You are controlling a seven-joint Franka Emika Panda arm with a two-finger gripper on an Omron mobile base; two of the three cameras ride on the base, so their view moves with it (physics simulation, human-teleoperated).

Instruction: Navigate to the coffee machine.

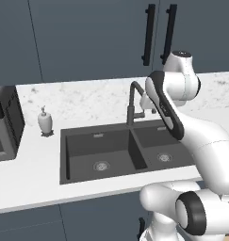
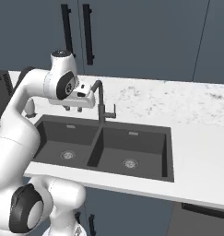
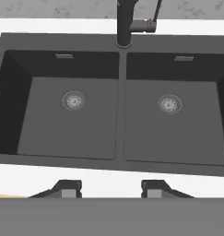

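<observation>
Light in here is even and soft, with no single source to pick out. The white surface (image 1: 36,183) reads bright and flat, without glare. The sink (image 3: 118,152) basins darken toward their far and outer side walls, the deepest shade lying along the left wall in the hand view. The arm's white shells carry gentle shading, no sharp highlights. Edges look slightly soft and pixelated everywhere; nothing appears warped.
</observation>
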